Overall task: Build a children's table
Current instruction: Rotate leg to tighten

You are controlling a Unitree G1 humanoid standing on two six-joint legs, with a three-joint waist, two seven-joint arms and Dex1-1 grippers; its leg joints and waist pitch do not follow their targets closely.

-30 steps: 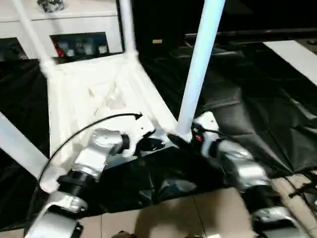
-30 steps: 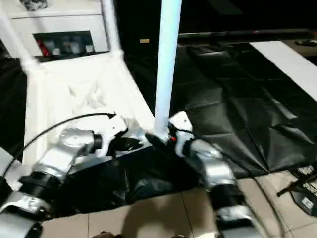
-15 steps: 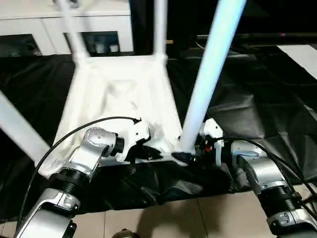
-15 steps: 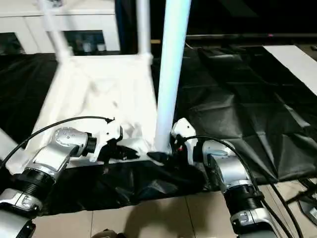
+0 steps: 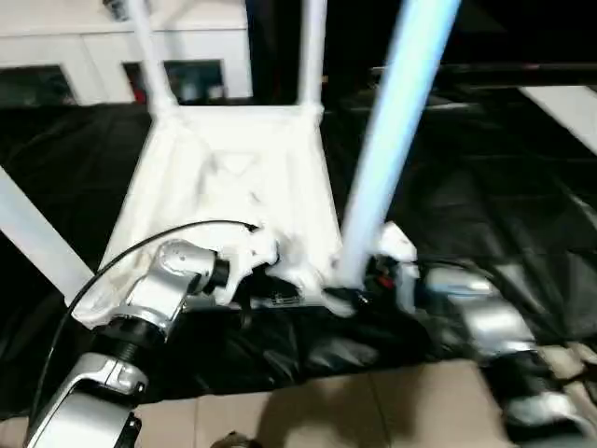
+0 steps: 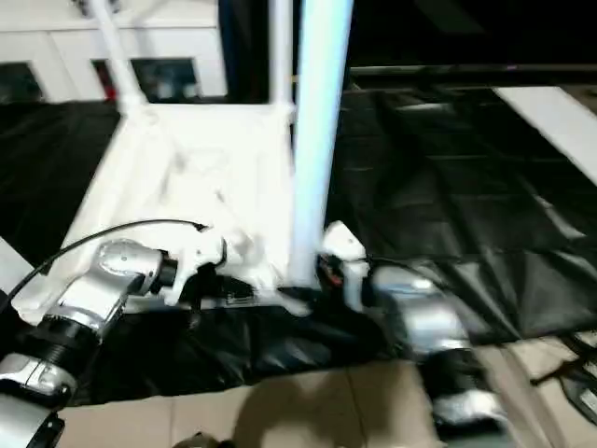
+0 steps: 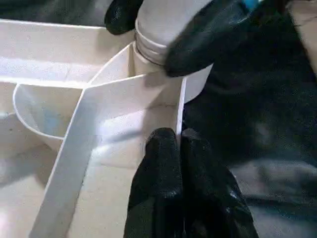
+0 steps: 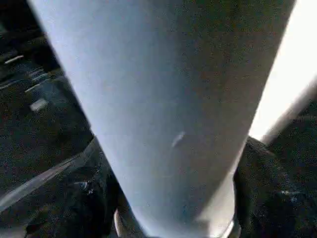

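Note:
The children's table top (image 5: 233, 177) lies upside down on a black sheet, white, with ribs and rounded corner sockets. A thick white leg (image 5: 392, 140) stands in the near-right socket. My right gripper (image 5: 353, 299) holds this leg's base, one black finger (image 8: 267, 193) on each side of it. My left gripper (image 7: 177, 144) is shut on the thin rim wall of the top, just beside that socket. Other legs stand at the far-left corner (image 5: 149, 47), the far-right corner (image 5: 312, 47) and the near-left corner (image 5: 33, 243).
The black sheet (image 5: 485, 187) covers the floor around the table, crumpled at its near edge. Beige tiles (image 5: 326, 411) show in front of it. A white cabinet with glass doors (image 5: 56, 56) stands behind. A white panel (image 5: 569, 103) lies at far right.
The head camera has swung, so the whole picture shifted. My right gripper's fingers have drawn in around the leg's base. The left gripper keeps its pinch on the rim.

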